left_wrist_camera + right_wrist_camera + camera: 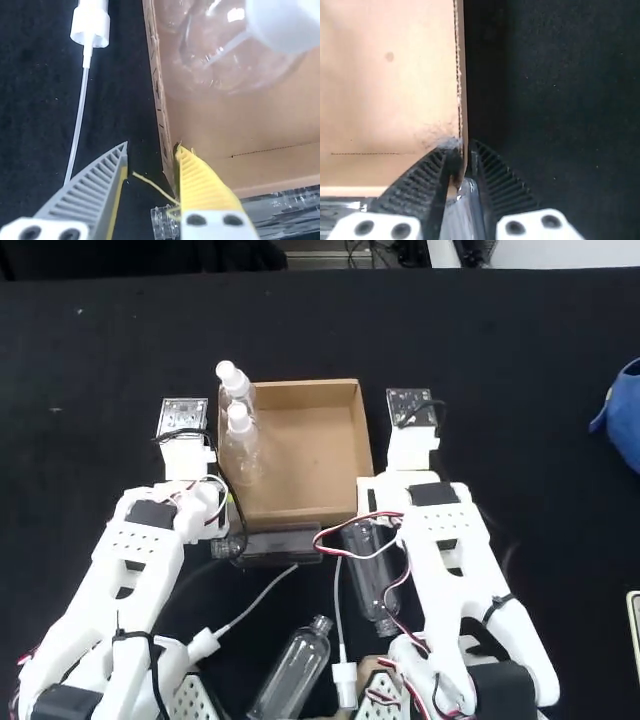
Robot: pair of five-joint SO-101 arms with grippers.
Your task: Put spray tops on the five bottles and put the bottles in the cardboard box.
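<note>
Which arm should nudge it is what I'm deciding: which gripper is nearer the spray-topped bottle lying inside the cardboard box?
Left. The left gripper straddles the left wall of the cardboard box, right beside the bottle; the right gripper clamps the opposite wall, across the box.

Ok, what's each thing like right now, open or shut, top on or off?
cardboard box: upright, open-topped.
rear bottle: capped.
front bottle: capped, in box.
wall-side bottle: uncapped, lying down.
middle bottle: uncapped, lying down.
bottle under arm: uncapped, lying down.
loose spray tops: on no bottle.
left end effector: open, astride box wall.
right end effector: shut on box wall.
</note>
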